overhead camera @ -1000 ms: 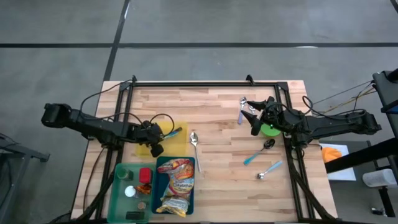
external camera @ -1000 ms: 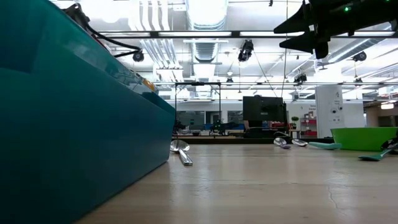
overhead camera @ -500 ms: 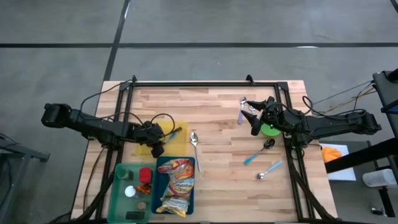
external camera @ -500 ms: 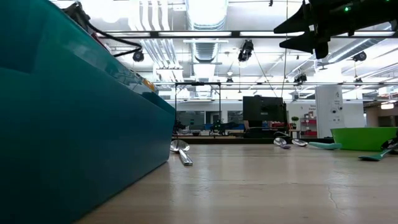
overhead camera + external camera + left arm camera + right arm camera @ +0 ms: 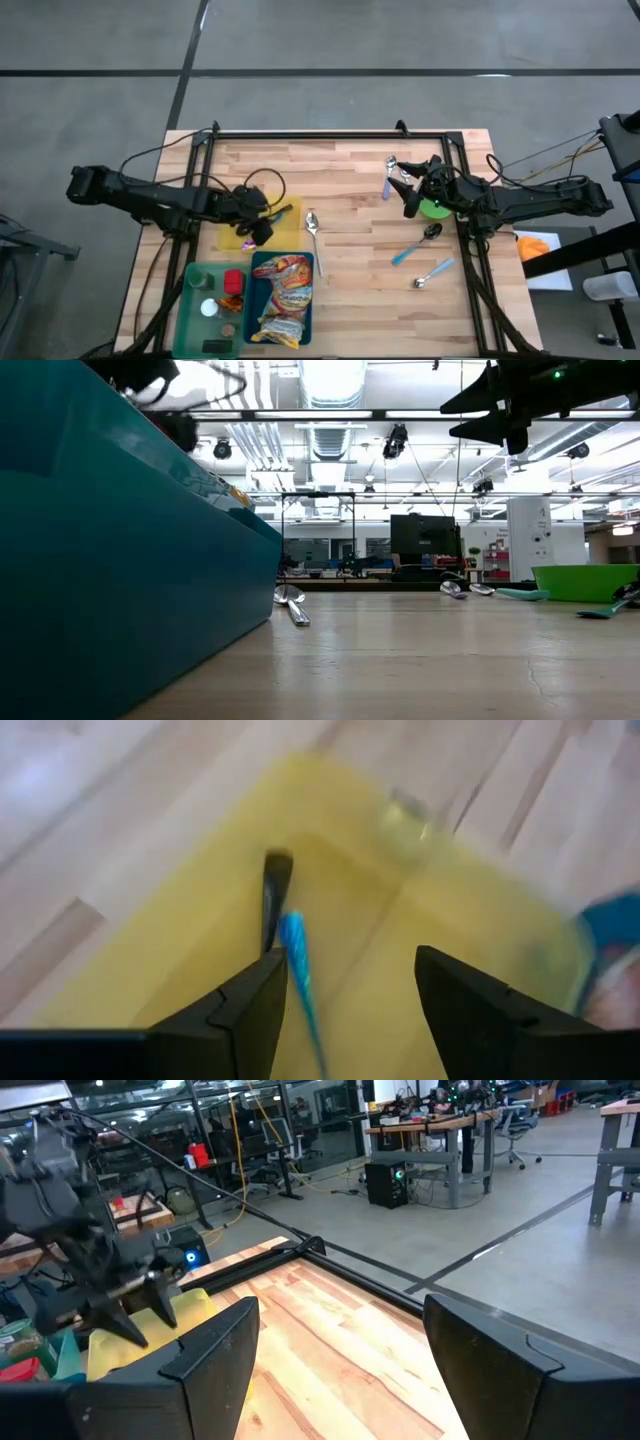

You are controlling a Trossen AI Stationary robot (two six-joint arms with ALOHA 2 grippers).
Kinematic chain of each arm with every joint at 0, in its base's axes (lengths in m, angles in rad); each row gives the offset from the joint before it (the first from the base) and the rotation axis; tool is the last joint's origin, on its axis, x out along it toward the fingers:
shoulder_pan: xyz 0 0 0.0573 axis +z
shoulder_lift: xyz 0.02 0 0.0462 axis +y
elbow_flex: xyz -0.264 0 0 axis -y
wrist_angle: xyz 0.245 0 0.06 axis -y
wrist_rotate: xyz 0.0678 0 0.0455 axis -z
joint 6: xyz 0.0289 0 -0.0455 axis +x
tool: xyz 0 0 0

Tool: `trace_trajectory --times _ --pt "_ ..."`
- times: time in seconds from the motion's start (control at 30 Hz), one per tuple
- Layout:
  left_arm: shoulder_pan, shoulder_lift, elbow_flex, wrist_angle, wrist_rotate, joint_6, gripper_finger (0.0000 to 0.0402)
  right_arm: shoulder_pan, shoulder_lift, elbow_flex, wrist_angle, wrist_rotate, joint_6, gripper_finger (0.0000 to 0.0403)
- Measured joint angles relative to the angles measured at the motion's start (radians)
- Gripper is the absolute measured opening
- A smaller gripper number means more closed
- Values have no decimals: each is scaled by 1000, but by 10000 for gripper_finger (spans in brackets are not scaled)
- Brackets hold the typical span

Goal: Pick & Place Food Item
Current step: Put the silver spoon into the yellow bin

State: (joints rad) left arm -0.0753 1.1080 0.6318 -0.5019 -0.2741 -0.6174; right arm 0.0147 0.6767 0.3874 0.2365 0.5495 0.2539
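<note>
Left gripper (image 5: 258, 226) hovering over yellow tray (image 5: 285, 226), jaws parted, gripping nothing; blue-handled utensil (image 5: 298, 963) lying in tray. Right gripper (image 5: 411, 199) waiting wide open above green bowl (image 5: 434, 209).

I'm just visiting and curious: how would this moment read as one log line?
left hand: open over yellow tray | blue-handled utensil: in tray | right hand: open, waiting above green bowl

Two dark, near-black jointed arms, slim tube links with bulkier joint housings. Black cables looping off left arm (image 5: 150, 195) and trailing beside right arm (image 5: 530, 198). Left gripper (image 5: 345, 1005): two matte black, broad, wedge-shaped fingers. Right gripper (image 5: 340, 1355): same black blocky fingers, flat angular faces.
</note>
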Motion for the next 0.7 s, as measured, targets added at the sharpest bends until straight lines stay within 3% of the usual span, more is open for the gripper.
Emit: trace_trajectory --times 0.17,0.4,0.53,0.7 --pt "0 0 117 -41 -73 -133 224 0 0 0 0 0 0 281" --pt "0 29 206 -49 -17 -220 224 0 0 0 0 0 0 281" --pt "0 129 302 -149 -14 -330 224 0 0 0 0 0 0 281" --pt "0 308 516 -328 -13 -425 224 0 0 0 0 0 0 281"
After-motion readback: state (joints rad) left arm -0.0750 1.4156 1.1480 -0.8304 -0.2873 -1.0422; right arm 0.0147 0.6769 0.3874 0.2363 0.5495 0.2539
